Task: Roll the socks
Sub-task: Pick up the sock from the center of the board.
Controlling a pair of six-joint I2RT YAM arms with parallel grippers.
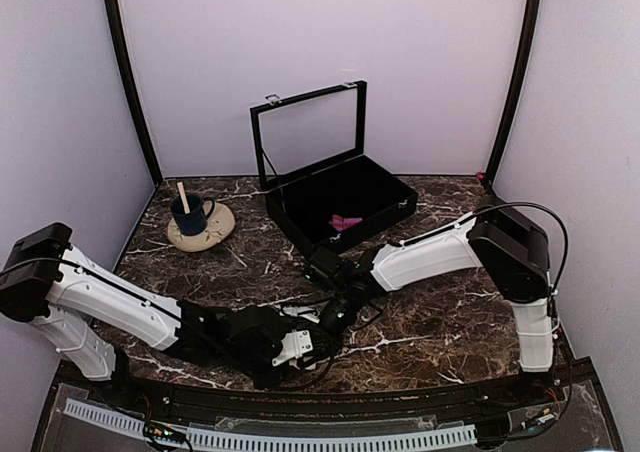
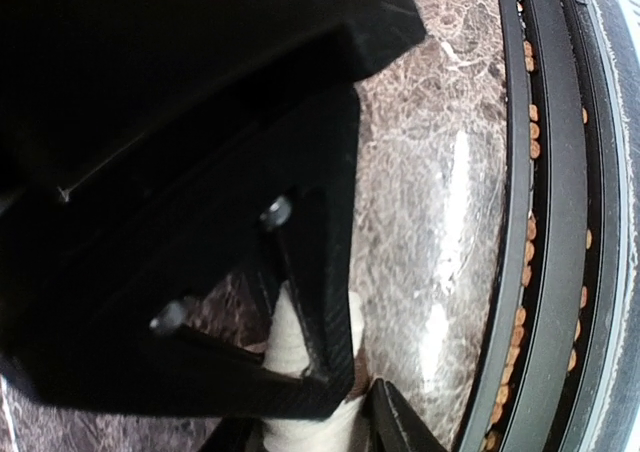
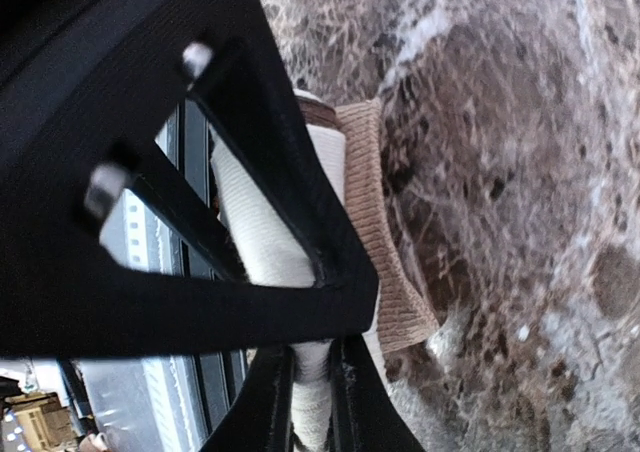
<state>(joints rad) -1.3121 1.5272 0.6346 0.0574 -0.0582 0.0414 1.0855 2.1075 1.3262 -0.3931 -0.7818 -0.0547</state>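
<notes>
The right hand (image 3: pixel 310 404) is clenched on the cream sock (image 3: pixel 262 222), which lies lengthwise along its fingers by the surface's (image 2: pixel 430 172) near edge; the left hand (image 2: pixel 345 412) straddles it, though I cannot tell if it grips, and the pink sock (image 1: pixel 346 222) lies well apart in the black case (image 1: pixel 297 234).

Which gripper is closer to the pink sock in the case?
Right. The right gripper is in front of the case holding the pink sock; the left gripper lies farther toward the near edge.
</notes>
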